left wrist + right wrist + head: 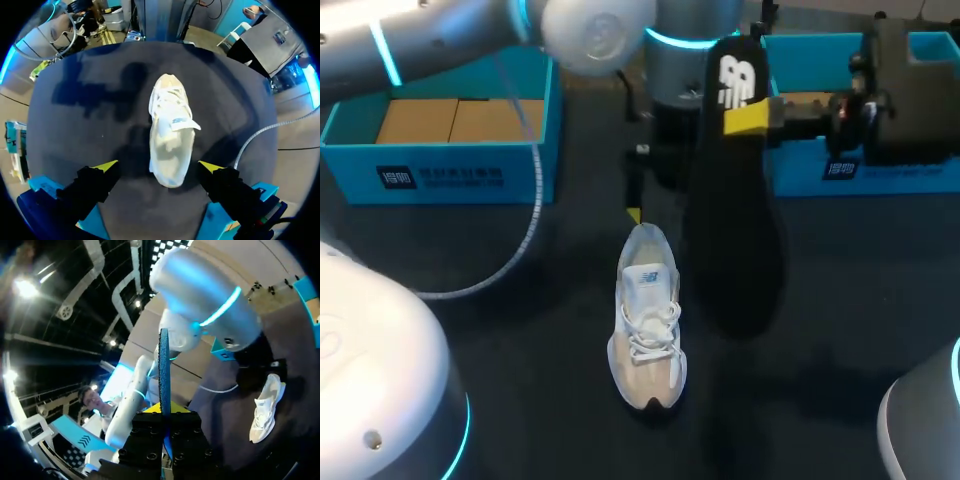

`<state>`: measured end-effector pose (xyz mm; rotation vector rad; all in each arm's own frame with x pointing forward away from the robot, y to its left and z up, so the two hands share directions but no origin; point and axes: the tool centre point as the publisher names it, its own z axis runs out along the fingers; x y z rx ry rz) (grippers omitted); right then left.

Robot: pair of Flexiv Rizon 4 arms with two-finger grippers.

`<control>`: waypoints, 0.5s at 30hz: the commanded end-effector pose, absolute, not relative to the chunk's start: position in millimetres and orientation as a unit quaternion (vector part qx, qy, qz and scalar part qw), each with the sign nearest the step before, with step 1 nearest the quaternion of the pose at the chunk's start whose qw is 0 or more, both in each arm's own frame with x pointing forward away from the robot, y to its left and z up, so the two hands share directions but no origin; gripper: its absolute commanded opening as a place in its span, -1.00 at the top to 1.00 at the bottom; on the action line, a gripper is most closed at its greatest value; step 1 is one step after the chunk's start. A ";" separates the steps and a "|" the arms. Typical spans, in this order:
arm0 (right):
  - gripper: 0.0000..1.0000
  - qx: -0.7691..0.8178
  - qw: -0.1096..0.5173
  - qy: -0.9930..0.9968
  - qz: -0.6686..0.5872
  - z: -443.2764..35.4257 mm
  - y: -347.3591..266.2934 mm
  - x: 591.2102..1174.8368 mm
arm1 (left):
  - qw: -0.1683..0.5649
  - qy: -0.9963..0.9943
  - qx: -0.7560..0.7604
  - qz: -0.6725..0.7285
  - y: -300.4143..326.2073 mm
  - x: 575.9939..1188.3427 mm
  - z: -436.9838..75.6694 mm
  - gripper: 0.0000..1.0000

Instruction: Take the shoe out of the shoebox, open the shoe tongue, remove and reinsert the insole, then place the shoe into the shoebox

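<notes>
A white shoe [648, 320] lies on the dark table [500, 380], toe toward the front edge. My left gripper [636, 205] hangs open just above its heel. In the left wrist view the yellow fingertips [106, 166] stand wide on either side of the shoe's heel [170, 165] and do not touch it. The tongue [181, 123] is folded up. My right gripper [750, 118] is shut on a black insole [732, 230], held in the air to the right of the shoe. The right wrist view has the insole [163, 365] edge-on between the fingers and the shoe [265, 407] below.
A blue shoebox [440, 175] with a brown cardboard bottom stands at the back left. A second blue box [880, 172] stands at the back right, behind my right arm. A grey cable [525, 240] loops over the table left of the shoe.
</notes>
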<state>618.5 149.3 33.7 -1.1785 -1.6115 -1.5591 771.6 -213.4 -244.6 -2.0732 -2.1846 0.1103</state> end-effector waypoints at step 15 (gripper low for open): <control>1.00 -0.594 0.257 -0.420 -0.636 24.5 75.4 674.1 | -0.166 -0.673 -0.688 0.215 -187.6 769.8 -153.9 -1.00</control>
